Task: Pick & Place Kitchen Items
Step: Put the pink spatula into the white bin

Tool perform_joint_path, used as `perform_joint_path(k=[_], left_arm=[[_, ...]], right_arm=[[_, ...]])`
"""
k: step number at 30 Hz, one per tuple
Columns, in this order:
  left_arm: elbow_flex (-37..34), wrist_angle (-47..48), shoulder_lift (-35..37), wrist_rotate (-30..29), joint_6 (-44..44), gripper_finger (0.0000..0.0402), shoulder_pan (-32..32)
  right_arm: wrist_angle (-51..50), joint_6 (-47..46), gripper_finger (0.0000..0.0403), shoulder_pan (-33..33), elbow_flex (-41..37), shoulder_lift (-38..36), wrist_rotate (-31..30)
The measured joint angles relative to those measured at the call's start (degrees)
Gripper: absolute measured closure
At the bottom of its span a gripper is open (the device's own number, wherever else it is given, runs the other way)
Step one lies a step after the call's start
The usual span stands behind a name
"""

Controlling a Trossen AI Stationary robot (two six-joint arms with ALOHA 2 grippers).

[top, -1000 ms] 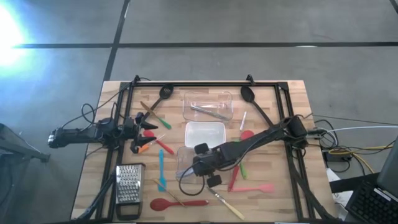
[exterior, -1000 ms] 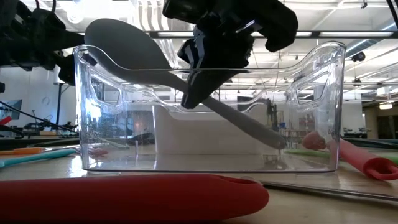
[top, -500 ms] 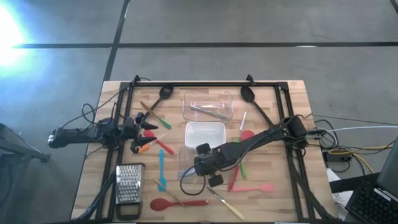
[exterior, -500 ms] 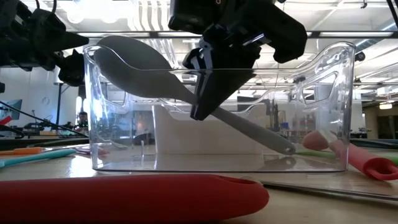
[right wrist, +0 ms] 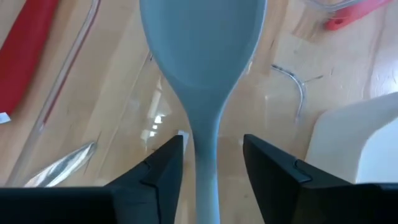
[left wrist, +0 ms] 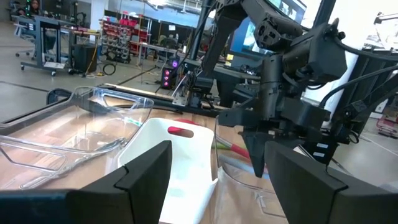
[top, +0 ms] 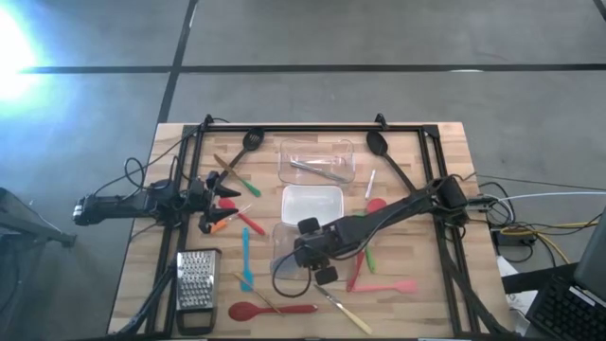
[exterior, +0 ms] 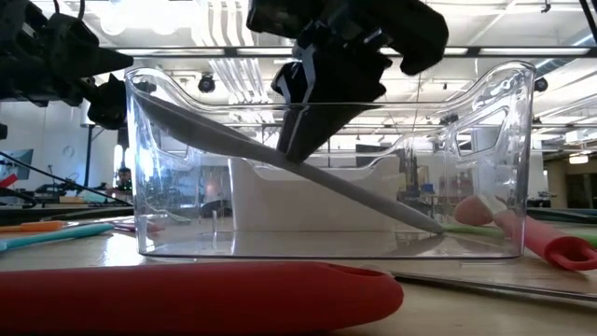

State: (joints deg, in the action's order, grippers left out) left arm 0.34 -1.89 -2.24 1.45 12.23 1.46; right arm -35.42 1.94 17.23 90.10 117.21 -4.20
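Observation:
A grey spoon (exterior: 280,163) lies slanting inside the clear tub (exterior: 494,140). Its bowl (right wrist: 202,43) leans on the tub's wall near the rim (exterior: 149,93), and its handle end (exterior: 434,227) is on the tub floor. My right gripper (right wrist: 211,140) hangs over the tub (top: 280,248), pointing steeply down. It is open, with one finger on each side of the spoon's handle and a gap on both sides. My left gripper (left wrist: 217,155) waits open and level at the table's left (top: 225,192), holding nothing.
A white tub (top: 312,204) and a far clear tub holding metal tongs (top: 317,166) stand behind the near tub. A grater (top: 197,284), a red spoon (top: 270,310), a teal spatula (top: 245,256) and red and green utensils (top: 365,265) lie around. A black frame (top: 312,126) borders the table.
My right gripper has opened and let go of the grey spoon. The spoon has dropped from the fingers into the clear tub; its bowl has sunk and turned edge-on against the tub's wall, while its handle end stays low on the tub floor.

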Motion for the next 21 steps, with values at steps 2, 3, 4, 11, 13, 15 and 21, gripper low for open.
perform_joint_path(k=[2,3,4,11,13,15,21], left_arm=[[0.00,0.02,0.00,0.00,0.00,0.0140,0.00],[0.00,0.04,0.00,-0.01,0.00,0.0140,0.02],[0.00,0.07,0.00,0.00,0.00,0.0140,0.01],[0.00,0.37,-0.02,0.00,0.00,0.0140,0.02],[0.00,0.37,-0.02,0.00,0.00,0.0140,0.01],[0.00,0.36,-0.01,0.00,-0.01,0.0140,0.00],[0.00,0.33,-0.02,0.00,-0.01,0.0140,0.00]], right_arm=[[-2.67,-0.04,0.0233,0.00,1.60,-0.21,-0.29],[-4.02,-0.12,0.0232,0.00,2.52,-0.36,-0.33],[-5.15,-0.27,0.0232,-0.01,3.46,-0.46,-0.45],[-13.60,-0.88,0.0245,-0.02,9.77,-0.59,-2.24],[-17.01,-2.10,0.0251,-0.04,11.68,-0.59,-2.40],[-21.48,-3.70,0.0258,-0.01,13.58,-0.59,-3.02],[-36.22,-9.95,0.0279,0.02,20.11,-0.59,-4.99]])
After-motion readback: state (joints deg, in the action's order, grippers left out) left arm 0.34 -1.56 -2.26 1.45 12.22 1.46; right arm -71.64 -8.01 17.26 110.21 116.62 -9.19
